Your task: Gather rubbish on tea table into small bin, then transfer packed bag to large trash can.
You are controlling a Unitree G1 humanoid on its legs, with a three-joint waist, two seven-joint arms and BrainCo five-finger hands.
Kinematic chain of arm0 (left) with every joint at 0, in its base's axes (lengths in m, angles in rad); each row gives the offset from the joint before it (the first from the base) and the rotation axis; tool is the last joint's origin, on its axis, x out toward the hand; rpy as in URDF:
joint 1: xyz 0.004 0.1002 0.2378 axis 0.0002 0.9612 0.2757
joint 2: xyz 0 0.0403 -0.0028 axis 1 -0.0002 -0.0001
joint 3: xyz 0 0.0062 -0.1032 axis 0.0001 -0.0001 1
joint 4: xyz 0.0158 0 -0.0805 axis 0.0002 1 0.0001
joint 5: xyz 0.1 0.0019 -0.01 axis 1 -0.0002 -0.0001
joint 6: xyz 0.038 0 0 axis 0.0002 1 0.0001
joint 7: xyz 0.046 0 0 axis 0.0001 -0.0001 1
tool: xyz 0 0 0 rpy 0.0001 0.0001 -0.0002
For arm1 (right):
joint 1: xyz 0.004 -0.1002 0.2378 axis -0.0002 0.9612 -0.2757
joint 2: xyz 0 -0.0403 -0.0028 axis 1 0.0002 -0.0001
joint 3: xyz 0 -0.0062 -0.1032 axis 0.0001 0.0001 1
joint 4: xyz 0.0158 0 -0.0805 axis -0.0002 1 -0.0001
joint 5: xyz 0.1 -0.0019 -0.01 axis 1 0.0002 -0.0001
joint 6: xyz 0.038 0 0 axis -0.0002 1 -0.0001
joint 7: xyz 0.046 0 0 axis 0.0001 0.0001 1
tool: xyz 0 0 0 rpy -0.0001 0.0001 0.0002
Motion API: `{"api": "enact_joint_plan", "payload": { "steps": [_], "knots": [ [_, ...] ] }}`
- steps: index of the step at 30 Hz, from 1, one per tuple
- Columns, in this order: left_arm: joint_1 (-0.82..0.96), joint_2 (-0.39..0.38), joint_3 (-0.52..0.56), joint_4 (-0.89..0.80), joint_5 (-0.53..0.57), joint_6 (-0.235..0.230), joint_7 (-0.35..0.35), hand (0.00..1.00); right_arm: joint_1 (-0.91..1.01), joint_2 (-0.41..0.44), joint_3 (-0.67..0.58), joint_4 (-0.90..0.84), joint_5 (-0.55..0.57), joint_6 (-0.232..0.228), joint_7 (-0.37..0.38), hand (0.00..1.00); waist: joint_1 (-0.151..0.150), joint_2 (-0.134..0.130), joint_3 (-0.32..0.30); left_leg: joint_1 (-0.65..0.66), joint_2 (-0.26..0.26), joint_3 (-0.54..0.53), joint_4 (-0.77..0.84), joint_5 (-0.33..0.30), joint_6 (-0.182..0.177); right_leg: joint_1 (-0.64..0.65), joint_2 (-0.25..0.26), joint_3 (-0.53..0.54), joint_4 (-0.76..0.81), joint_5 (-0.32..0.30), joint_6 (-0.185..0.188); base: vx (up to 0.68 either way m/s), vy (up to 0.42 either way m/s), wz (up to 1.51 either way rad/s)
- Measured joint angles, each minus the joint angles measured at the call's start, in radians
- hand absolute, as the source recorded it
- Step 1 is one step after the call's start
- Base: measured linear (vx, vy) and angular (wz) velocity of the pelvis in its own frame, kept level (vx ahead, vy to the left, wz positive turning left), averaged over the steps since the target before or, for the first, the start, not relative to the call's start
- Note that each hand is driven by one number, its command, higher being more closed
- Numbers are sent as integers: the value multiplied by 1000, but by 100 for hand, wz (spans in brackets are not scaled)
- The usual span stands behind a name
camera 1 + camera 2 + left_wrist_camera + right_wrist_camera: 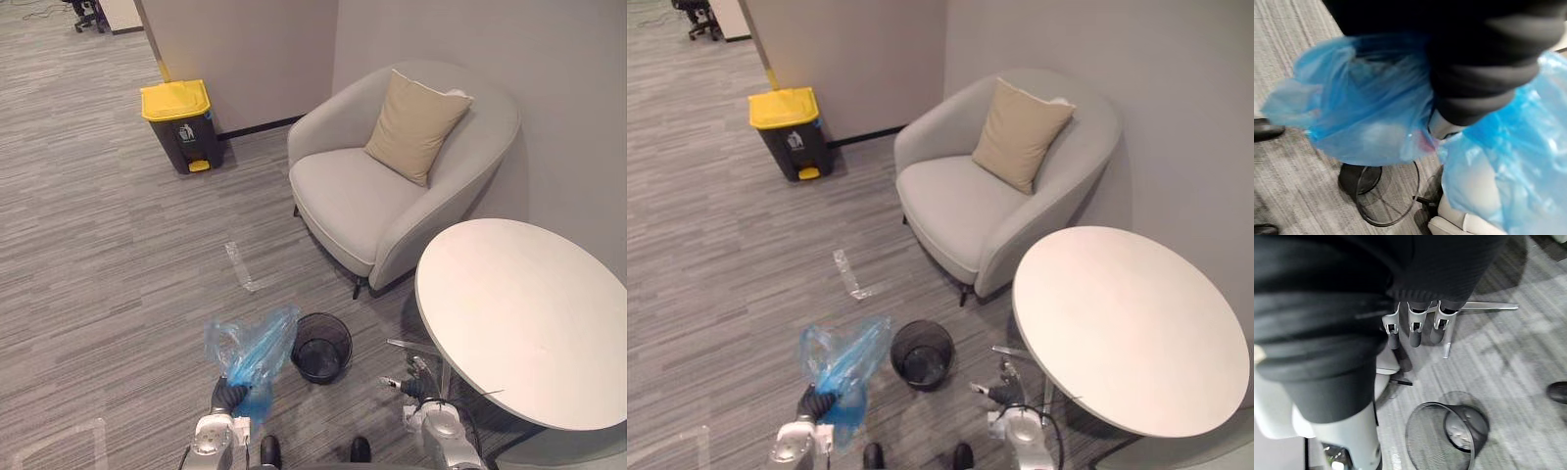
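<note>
A crumpled blue plastic bag (250, 345) hangs just above the carpet at the lower left, with my left hand (227, 395) shut on its gathered lower part. In the left wrist view the bag (1366, 112) billows round the hand's dark cover (1484, 73). The small black mesh bin (321, 346) stands on the floor just right of the bag, with no liner in it. My right hand (416, 382) hangs beside the table's leg, fingers (1415, 328) relaxed and holding nothing. The large dark trash can (181, 122) with a yellow lid stands by the far wall. The round white tea table (529, 313) is bare.
A grey armchair (392, 186) with a beige cushion (416, 122) stands behind the table and bin. Tape marks (240, 266) lie on the carpet between me and the trash can. An office chair (86, 15) stands at the far left.
</note>
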Motion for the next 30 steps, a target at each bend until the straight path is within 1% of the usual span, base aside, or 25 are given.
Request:
{"api": "enact_joint_plan", "payload": {
  "steps": [7, 10, 13, 16, 17, 19, 20, 21, 22, 23, 24, 25, 26, 27, 28, 30],
  "knots": [
    [-18, 0, 0, 121, 0, 0, -3, 100, -6, -3, -6, 102, -4, 8, -12, 0, 1, 1, 3, 11, -4, 8, 0, -6, 2, 6, -4, 5, 3, -7, 2, 8, 3, -4],
    [-23, 0, 0, 174, 0, 1, -4, 100, -10, -5, -27, 156, -8, 11, -22, 0, 3, 2, 5, 16, -5, 13, 1, -7, 2, 5, -4, 14, 9, -7, 2, 26, 3, -6],
    [-37, 0, 2, 214, 0, 1, -5, 100, -33, -18, -45, 203, -22, 24, -34, 0, 5, 3, 43, 30, -4, 30, 6, -7, 3, -1, -4, 31, 28, -7, 2, -10, 12, -19],
    [-58, 1, 5, 241, -1, 1, -5, 100, -58, -26, -45, 209, -39, 31, -44, 0, 11, 1, 91, 24, -4, 58, 7, -3, 9, -49, -5, 53, 90, -16, 3, -71, 21, -25],
    [-68, 5, 5, 245, -1, 1, -4, 100, -62, -24, -44, 209, -39, 34, -47, 0, 11, -3, 99, 5, -4, 56, 26, -4, 11, -77, -11, 51, 131, -32, 5, -85, 20, 2],
    [-99, 12, 4, 244, -1, 1, -3, 100, -61, -19, -43, 209, -38, 41, -50, 0, 10, -19, 109, -51, -7, 39, 101, -28, 24, -132, -29, 51, 227, -67, 10, -76, 11, 29],
    [-108, 15, 4, 227, -1, 1, -2, 100, -58, -19, -42, 209, -37, 41, -52, 0, 11, -20, 109, -77, -1, 27, 137, -40, 35, -139, -35, 50, 247, -77, 23, -72, 2, 45],
    [-111, 16, 4, 206, -1, 0, -1, 100, -56, -19, -42, 203, -37, 41, -55, 0, 8, -15, 113, -96, 3, 13, 153, -44, 40, -155, -42, 57, 333, -130, 19, -71, 1, 60],
    [-114, 16, 3, 194, -1, -1, -1, 100, -44, -16, -42, 196, -36, 40, -58, 0, 8, -13, 114, -102, -4, -12, 165, -46, 43, -176, -48, 66, 479, -197, 17, -50, -21, 74],
    [-111, 17, 3, 179, -1, -2, 1, 100, -33, -11, -43, 196, -36, 41, -61, 0, 10, -9, 116, -102, -9, -40, 172, -48, 47, -176, -51, 75, 597, -249, 25, -29, -102, 86],
    [-101, 18, 11, 161, -1, -4, 4, 100, -28, 0, -43, 196, -35, 40, -62, 0, 14, -19, 110, -111, -12, -69, 195, -46, 43, -162, -52, 84, 689, -287, 35, -23, -141, 81],
    [-90, 21, 22, 147, -1, -4, 6, 100, -25, 12, -42, 191, -35, 39, -65, 0, 22, -28, 105, -134, -18, -83, 221, -39, 33, -139, -55, 96, 678, -310, 37, -59, -193, 62],
    [-84, 17, 31, 142, -1, -4, 7, 100, -36, 14, -42, 187, -35, 38, -66, 0, 33, -42, 99, -155, -21, -91, 231, -23, 16, -129, -48, 98, 634, -335, 26, -121, -173, 32],
    [-80, 6, 39, 142, -1, -3, 8, 100, -52, 9, -43, 181, -35, 38, -68, 0, 47, -32, 101, -174, -16, -92, 227, -6, 11, -123, -41, 96, 586, -352, 11, -183, -193, 8],
    [-77, -12, 40, 142, -2, -3, 8, 100, -68, 7, -43, 175, -31, 37, -70, 0, 60, -20, 105, -196, -10, -92, 220, 13, 8, -113, -31, 82, 525, -371, -17, -201, -147, 3],
    [-74, -54, 29, 148, -11, -3, 9, 100, -86, -2, -50, 142, -26, 38, -83, 0, 66, 37, 123, -231, 13, -124, 201, 50, 9, -131, -4, 35, 503, -355, -39, -272, -99, 34]
  ]
}}
